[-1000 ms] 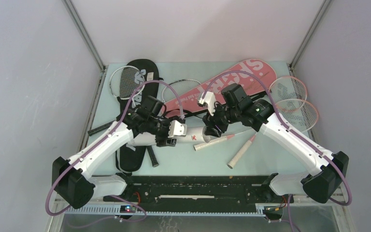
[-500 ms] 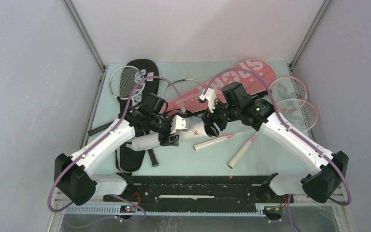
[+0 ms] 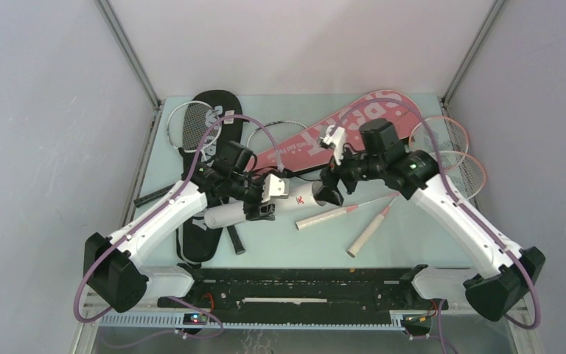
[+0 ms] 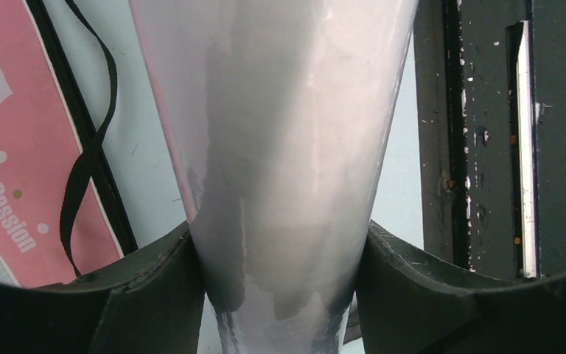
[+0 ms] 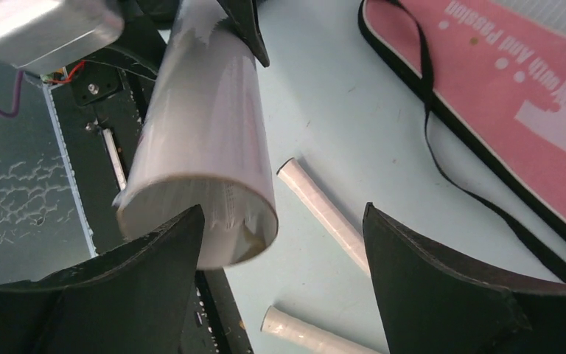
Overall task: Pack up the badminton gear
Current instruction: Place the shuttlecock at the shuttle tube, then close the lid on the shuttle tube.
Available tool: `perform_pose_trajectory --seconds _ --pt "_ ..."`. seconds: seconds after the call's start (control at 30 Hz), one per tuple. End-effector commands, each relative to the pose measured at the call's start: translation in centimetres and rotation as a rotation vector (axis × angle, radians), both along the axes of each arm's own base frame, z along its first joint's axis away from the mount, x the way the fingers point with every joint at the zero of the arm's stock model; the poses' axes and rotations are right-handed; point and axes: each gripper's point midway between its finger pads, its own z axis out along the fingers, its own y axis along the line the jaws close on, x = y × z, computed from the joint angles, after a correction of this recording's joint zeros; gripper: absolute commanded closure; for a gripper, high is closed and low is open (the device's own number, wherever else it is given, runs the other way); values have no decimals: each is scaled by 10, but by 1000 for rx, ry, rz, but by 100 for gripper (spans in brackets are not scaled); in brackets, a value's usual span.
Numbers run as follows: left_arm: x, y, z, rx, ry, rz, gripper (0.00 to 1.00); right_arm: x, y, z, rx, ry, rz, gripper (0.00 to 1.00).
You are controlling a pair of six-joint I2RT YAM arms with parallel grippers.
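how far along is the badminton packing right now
Early stage. Done: nothing looks packed; the pink rackets and white-framed rackets lie bare, outside the pink SPORT cover and black cover. In hand: the left end effector clamps the white tube, with the right end effector open at its end. Left: bagging every racket; no shuttlecocks are visible.

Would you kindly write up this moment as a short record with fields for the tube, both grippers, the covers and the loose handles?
white tube: crosswise at the middle, between the two arms
left gripper: shut on the tube's body
right gripper: open, jaws wide at the tube's end, not clamping it
pink cover: flat behind the tube
black cover: far left
racket handles: two, right of the tube, ungripped
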Motion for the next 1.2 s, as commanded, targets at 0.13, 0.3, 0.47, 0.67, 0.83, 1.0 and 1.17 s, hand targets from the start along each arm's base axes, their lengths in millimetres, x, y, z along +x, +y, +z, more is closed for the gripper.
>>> perform_pose_trajectory --seconds 0.13,0.3,0.47,0.67,0.83,1.0,1.17 --pt "24 -7 40 -42 -133 45 48 -6 -34 47 115 -90 4 12" --pt "27 3 37 2 -169 73 47 40 -79 35 70 -99 -235 15" --pt "25 10 36 21 -202 57 46 87 -132 -15 -88 -24 -454 21" --pt "21 13 35 20 -219 46 46 113 -162 -81 -294 56 -534 24" --pt "20 15 34 23 -225 48 46 131 -176 -123 -416 98 -545 27" --pt "19 16 33 24 -223 57 46 141 -185 -157 -506 143 -528 28" --pt "19 16 34 19 -224 59 46 148 -190 -180 -558 171 -519 29"
